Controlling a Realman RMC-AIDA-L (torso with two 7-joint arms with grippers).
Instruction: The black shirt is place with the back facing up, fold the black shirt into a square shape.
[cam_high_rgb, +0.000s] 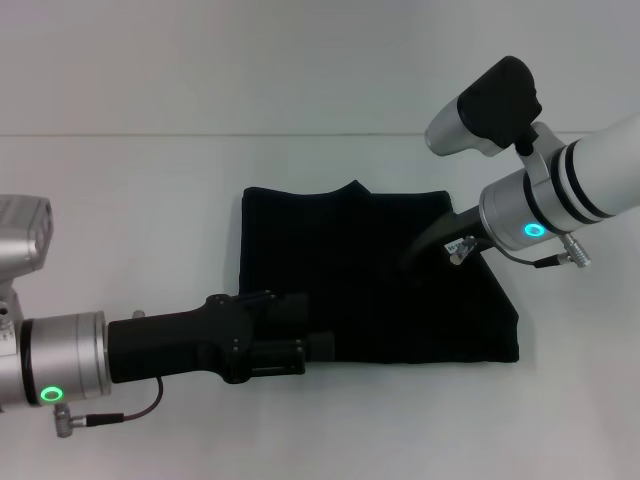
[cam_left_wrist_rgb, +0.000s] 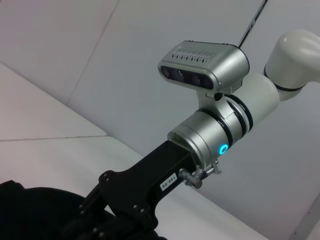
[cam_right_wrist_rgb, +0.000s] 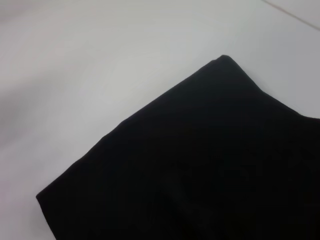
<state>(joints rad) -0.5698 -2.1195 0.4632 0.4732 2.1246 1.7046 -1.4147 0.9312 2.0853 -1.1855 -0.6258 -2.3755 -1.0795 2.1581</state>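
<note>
The black shirt lies flat on the white table, folded into a rough rectangle with a small neckline bump on its far edge. My left gripper reaches in low from the left over the shirt's near left part, its two fingers apart and nothing seen between them. My right gripper comes down from the upper right onto the shirt's right half; it blends into the black fabric. The left wrist view shows the right gripper resting on the shirt. The right wrist view shows two corners of the shirt.
The white table surrounds the shirt on all sides, and its far edge meets a pale wall. A cable hangs under my left wrist, and another loops by my right wrist.
</note>
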